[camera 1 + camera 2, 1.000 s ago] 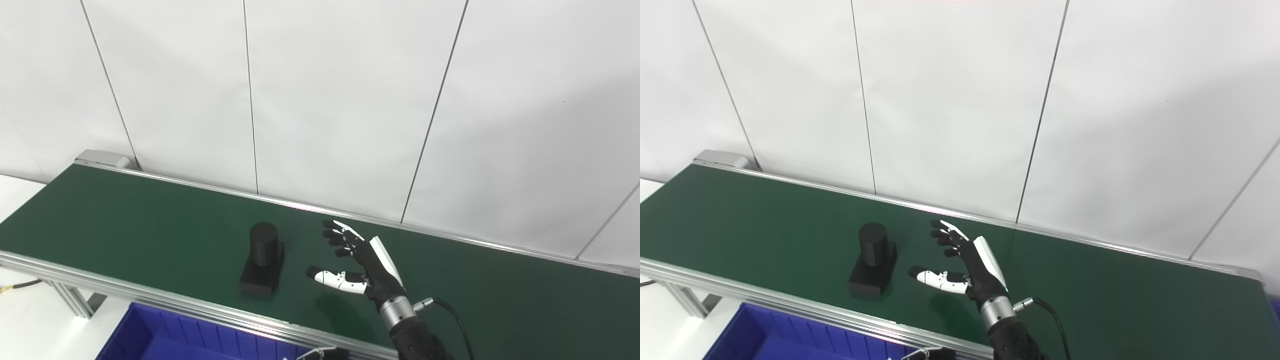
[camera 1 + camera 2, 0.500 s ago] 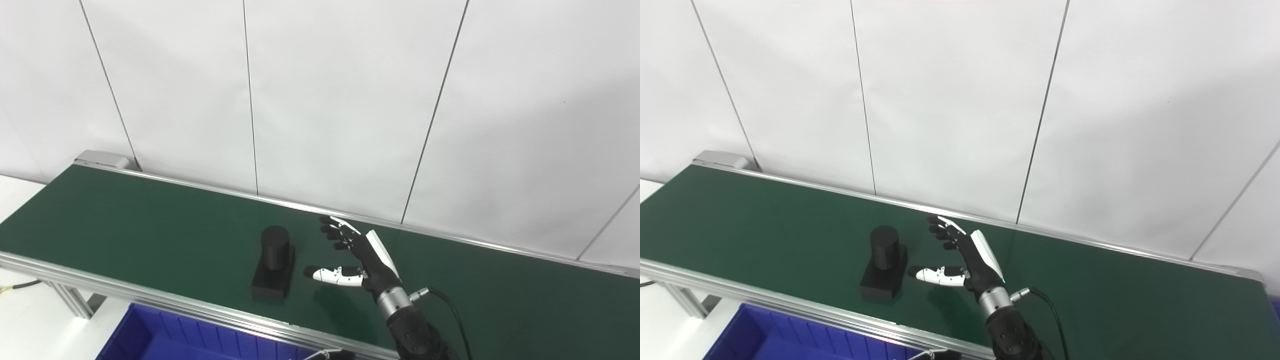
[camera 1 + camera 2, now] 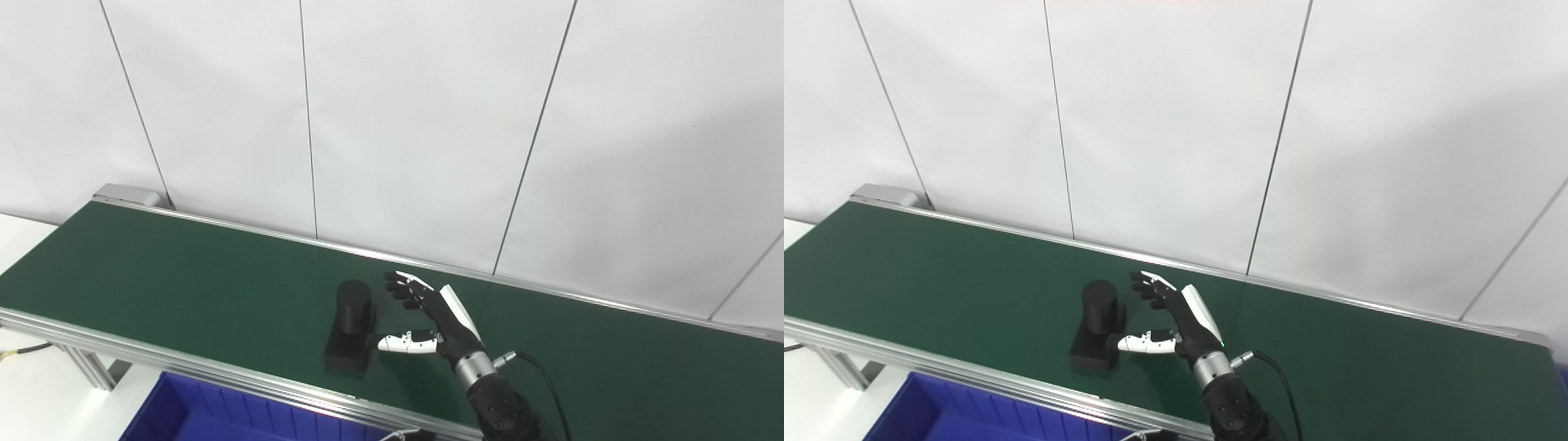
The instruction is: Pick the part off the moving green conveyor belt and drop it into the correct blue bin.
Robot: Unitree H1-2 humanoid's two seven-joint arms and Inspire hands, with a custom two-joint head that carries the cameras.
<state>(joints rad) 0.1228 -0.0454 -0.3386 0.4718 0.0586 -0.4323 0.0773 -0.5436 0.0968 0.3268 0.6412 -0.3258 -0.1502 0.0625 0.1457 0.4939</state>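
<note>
**Open hand at the part, grip not yet made**

Black part (image 3: 349,331) sitting on the green belt (image 3: 184,269), near its front rail, roughly mid-length. Made up of a flat rectangular base with an upright round cylinder on top; matte, dark, hard-looking, probably plastic or rubber-coated.

Just to its right, the right hand (image 3: 432,318), spread wide and holding nothing. Fingers (image 3: 401,288) held up just right of the cylinder, white-tipped thumb (image 3: 398,343) at the base's near right edge, touching or nearly so; contact too fine to tell. Palm facing the part.

Step judged: closing in for the grasp. Next move likely calls for curling fingers and thumb around the cylinder in time with the belt's travel, then lifting straight up. Round smooth sides may slip under a loose grip.

Belt surface smooth, low-sheen, framed by ribbed aluminium rails. Blue bin (image 3: 202,416) below the front rail, glossy plastic with ribbed inner walls, only partly in view. Left hand barely visible at the bottom edge; state impossible to tell. White panelled wall behind.
</note>
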